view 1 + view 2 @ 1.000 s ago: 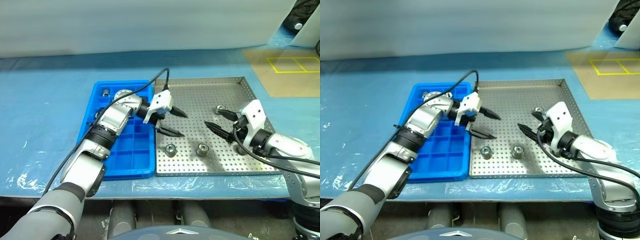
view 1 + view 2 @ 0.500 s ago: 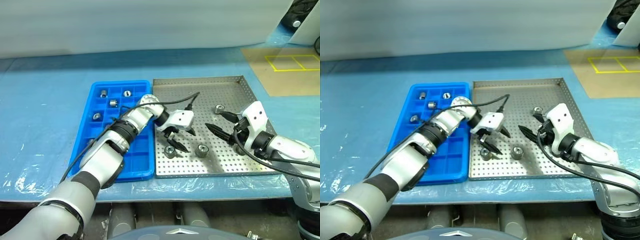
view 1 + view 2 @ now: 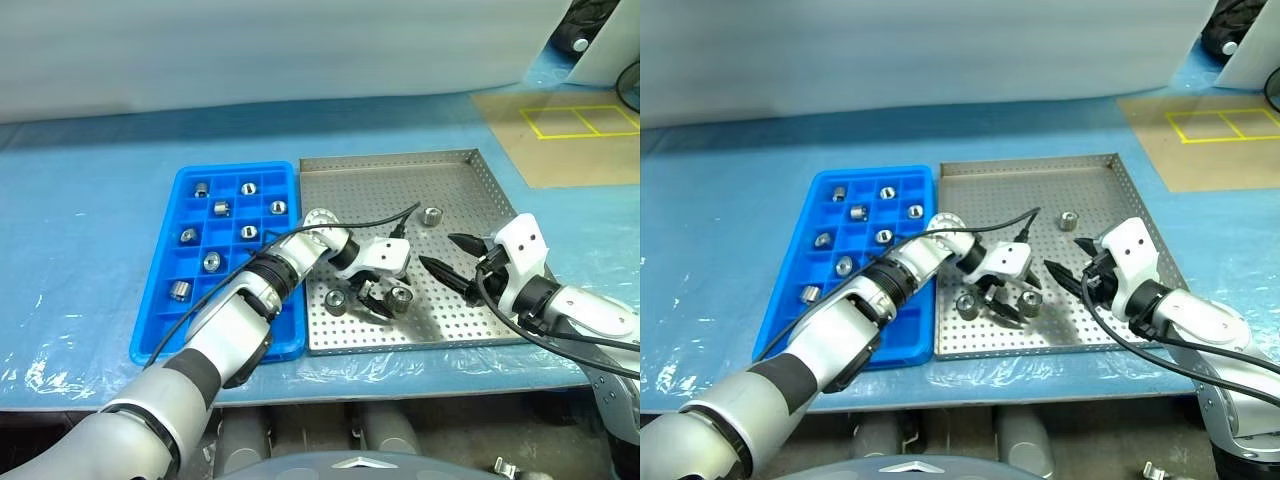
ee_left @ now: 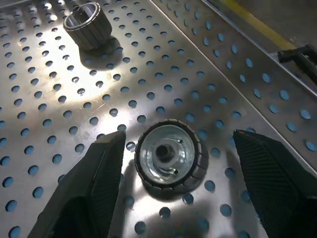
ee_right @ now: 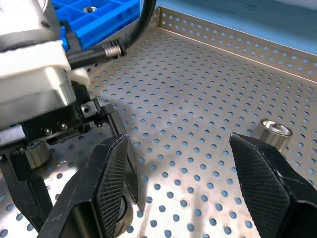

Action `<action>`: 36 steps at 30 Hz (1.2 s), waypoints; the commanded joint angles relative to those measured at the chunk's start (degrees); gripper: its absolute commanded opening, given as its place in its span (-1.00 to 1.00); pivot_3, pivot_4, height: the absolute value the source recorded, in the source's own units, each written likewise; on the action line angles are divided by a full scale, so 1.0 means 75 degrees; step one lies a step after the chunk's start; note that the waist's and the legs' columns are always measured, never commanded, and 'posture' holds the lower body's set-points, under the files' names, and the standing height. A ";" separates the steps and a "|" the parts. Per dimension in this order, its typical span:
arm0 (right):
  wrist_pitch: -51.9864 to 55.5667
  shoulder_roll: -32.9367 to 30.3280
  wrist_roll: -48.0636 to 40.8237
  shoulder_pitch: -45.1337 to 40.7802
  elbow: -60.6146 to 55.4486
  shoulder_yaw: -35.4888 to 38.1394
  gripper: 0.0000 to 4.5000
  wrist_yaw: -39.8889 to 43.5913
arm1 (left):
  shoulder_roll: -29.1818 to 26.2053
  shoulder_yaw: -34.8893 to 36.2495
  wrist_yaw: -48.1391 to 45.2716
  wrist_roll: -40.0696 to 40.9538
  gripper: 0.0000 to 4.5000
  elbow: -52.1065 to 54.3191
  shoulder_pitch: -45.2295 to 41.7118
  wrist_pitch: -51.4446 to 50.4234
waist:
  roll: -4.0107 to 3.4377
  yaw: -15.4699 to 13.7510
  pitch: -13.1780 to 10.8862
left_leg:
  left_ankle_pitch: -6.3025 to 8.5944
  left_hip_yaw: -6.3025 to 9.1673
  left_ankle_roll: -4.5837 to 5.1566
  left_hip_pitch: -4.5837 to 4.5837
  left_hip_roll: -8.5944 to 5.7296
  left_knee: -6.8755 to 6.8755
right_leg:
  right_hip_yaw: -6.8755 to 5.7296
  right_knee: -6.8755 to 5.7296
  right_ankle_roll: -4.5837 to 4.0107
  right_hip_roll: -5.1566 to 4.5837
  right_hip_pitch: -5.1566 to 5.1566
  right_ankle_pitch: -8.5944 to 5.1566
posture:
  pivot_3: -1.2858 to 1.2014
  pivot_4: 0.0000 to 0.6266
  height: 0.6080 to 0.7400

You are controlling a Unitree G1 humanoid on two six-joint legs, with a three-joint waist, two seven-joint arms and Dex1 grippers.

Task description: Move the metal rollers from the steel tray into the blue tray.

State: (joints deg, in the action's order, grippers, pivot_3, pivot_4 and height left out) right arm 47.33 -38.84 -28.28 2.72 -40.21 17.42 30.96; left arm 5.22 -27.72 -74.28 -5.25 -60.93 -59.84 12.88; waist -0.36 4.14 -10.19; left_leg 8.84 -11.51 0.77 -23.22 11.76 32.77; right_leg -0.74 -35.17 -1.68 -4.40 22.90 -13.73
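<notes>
Straddling a metal roller (image 4: 170, 159) low in the steel tray (image 3: 455, 165), my left gripper (image 3: 385, 301) has its fingers spread either side, nothing gripped. I should sink until the pads flank its ribbed wall evenly, then close squarely so it won't squirt out. My right gripper (image 3: 455, 266) hangs open at centre right. The blue tray (image 3: 160, 330) lies at left.

Four small shiny metal rollers (image 3: 431, 214) on the perforated square steel tray (image 3: 465, 320); eight lie in bright blue gridded plastic tray (image 3: 168, 340) compartments beside it.
</notes>
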 commanded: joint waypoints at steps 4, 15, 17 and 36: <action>-0.0011 -0.0062 -0.0117 0.0167 -0.0447 0.0306 0.49 -0.0165 | 0.0333 0.0223 0.0657 -0.0305 0.63 -0.0553 -0.0019 0.0096 | -0.0002 0.0064 0.0001 | 0.0002 0.0000 0.0005 0.0001 -0.0001 0.0001 | 0.0001 0.0006 0.0003 0.0000 -0.0003 0.0002 | -0.50 -0.52 1.00; 0.0165 -0.0221 -0.0483 0.0430 -0.0730 0.0436 0.49 -0.0009 | 0.0315 0.0278 0.0568 -0.0659 0.10 -0.0805 0.0022 0.0408 | -0.0009 0.0225 0.0006 | 0.0014 0.0002 0.0027 0.0000 -0.0005 0.0000 | -0.0001 0.0051 0.0016 -0.0004 -0.0027 0.0008 | -0.50 -0.52 1.00; 0.0284 -0.0312 -0.0721 0.0649 -0.0849 0.0624 0.49 0.0134 | 0.0292 0.0307 0.0513 -0.0670 0.10 -0.0786 0.0030 0.0464 | -0.0010 0.0224 0.0006 | 0.0013 0.0002 0.0032 -0.0002 -0.0005 -0.0003 | -0.0003 0.0055 0.0016 -0.0005 -0.0028 0.0008 | -0.50 -0.52 1.00; 0.0737 -0.0833 -0.1891 0.2281 -0.1573 0.1069 0.49 0.0643 | 0.0208 0.0709 0.0610 -0.0590 -0.16 -0.0737 0.0022 0.0601 | -0.0014 0.0364 0.0009 | 0.0033 0.0014 0.0026 -0.0004 -0.0035 0.0001 | -0.0027 0.0063 0.0045 -0.0044 -0.0039 -0.0004 | -0.48 -0.52 1.00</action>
State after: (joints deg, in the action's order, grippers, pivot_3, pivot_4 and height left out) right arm 53.02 -44.57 -41.46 19.95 -49.97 25.23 35.97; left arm 6.87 -23.81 -69.46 -10.26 -66.67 -59.33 16.54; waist -0.47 6.88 -10.13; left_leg 9.10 -11.40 0.98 -23.26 11.46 32.77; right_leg -0.95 -34.70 -1.34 -4.77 22.61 -13.77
